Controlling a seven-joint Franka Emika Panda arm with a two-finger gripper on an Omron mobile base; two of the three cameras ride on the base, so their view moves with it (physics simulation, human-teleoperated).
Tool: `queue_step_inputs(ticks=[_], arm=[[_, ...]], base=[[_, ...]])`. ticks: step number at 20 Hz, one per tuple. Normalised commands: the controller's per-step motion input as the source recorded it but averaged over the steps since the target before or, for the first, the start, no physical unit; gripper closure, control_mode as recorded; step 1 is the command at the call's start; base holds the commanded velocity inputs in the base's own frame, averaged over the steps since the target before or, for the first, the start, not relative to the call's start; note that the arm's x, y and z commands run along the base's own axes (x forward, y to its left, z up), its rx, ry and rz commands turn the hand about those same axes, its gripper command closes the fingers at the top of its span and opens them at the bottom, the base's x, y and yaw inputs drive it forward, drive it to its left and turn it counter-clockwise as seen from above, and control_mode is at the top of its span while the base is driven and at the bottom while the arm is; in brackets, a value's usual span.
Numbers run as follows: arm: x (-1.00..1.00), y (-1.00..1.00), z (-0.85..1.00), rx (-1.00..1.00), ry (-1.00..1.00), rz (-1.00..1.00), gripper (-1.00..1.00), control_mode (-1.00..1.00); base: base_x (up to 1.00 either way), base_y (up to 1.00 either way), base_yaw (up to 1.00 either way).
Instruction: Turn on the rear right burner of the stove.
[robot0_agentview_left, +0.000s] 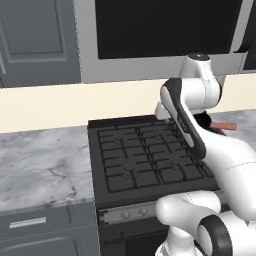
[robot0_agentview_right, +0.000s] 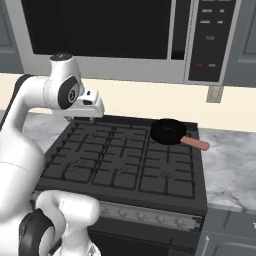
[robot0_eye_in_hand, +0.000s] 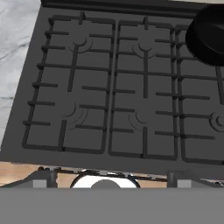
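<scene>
Stove (robot0_agentview_right: 125, 160) first since it's the biggest thing going: wide black gas range with a grid of grates, sitting under the big silver microwave (robot0_agentview_right: 115, 35) and flanked by marble counter (robot0_agentview_left: 40, 165). Its grey front strip of small round knobs (robot0_agentview_right: 145, 216) runs along the near edge.

The arm is up over the stove's front left part, with the claw (robot0_agentview_right: 92, 112) hanging above the grates near the front edge, almost above the knob strip. Both finger tips (robot0_eye_in_hand: 43, 178) poke up at the bottom of the hand view, set wide apart with nothing between them, so the claw is released.

Rear right burner (robot0_agentview_right: 170, 134) is at the stove's far right corner, and the small black frying pan (robot0_agentview_right: 169, 131) with the reddish handle (robot0_agentview_right: 195, 143) is parked right on top of it, handle pointing off toward the right counter. That puts the burner well off to the claw's right, across most of the stove's width.
</scene>
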Motion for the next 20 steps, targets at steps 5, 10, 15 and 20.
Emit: queue_step_inputs(ticks=[5,10,15,20], arm=[[-0.9,-0.93,-0.22,0.03,-0.06,0.0,-1.0,-1.0],[-0.63,-1.0,-0.42,0.03,-0.03,0.0,-1.0,-1.0],[-0.24,-1.0,-0.48,0.0,-0.07,0.13,-1.0,-1.0],[-0.29,-0.93,-0.88,-0.01,-0.17,0.21,-1.0,-1.0]], base=[[0.0,0.0,0.0],[0.0,0.0,0.0],[0.0,0.0,0.0],[0.0,0.0,0.0]])
